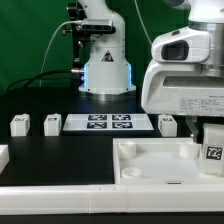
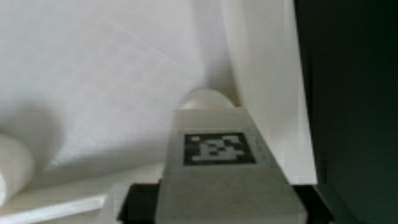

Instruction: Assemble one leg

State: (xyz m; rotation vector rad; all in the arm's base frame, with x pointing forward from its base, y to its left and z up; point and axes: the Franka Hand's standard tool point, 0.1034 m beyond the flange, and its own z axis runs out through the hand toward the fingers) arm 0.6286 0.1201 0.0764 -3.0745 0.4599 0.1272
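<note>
My gripper [image 1: 211, 138] is shut on a leg [image 1: 213, 152], a small white block with a black-and-white tag, at the exterior view's right. It holds the leg upright over the right end of the large white tray-like piece [image 1: 120, 165]. In the wrist view the leg [image 2: 219, 148] sits between my gripper's [image 2: 222, 203] dark fingers [image 2: 150, 200], its tip close to the tray's raised rim [image 2: 262, 70]. I cannot tell whether the leg touches the tray. Three more legs stand on the table behind the tray [image 1: 20, 124], [image 1: 52, 123], [image 1: 168, 123].
The marker board [image 1: 107, 122] lies flat between the loose legs. The arm's white base [image 1: 105, 70] stands behind it. Black table [image 2: 356, 90] shows beyond the tray's rim. A rounded white part of the tray [image 2: 11, 165] lies beside the leg.
</note>
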